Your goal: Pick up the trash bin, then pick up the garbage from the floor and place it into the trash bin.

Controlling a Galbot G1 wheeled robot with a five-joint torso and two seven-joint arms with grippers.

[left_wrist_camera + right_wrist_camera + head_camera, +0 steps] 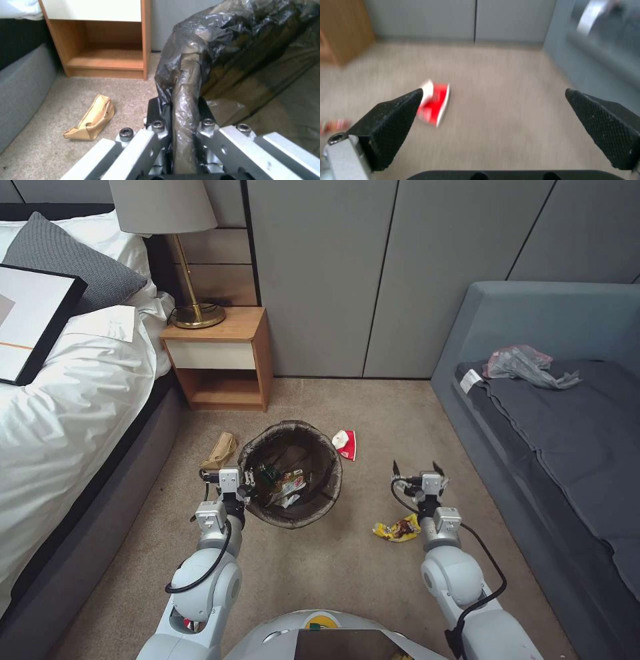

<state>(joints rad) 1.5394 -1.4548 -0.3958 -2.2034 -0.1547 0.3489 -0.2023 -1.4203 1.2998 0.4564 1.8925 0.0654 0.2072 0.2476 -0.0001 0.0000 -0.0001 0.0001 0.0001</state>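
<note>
On the beige carpet between bed and sofa, my left gripper (235,488) pinches the bag-lined rim of the small round dark trash bin (291,473), keeping it within reach for drop-ins. My right gripper (419,471) hangs wide open and empty, between the red-and-white snack wrapper (345,444) and the yellow wrapper (397,528).

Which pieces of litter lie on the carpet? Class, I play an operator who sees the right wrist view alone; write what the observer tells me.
Observer: Besides your red-and-white wrapper, a yellow wrapper lies beside the right arm.
Operator: Anything past the bin?
Observer: A crumpled brown paper bag lies on the bin's nightstand side.
Operator: Who holds the bin?
Observer: The left gripper is clamped on the trash bin rim.
Operator: Bin empty?
Observer: No, wrappers lie inside.
</note>
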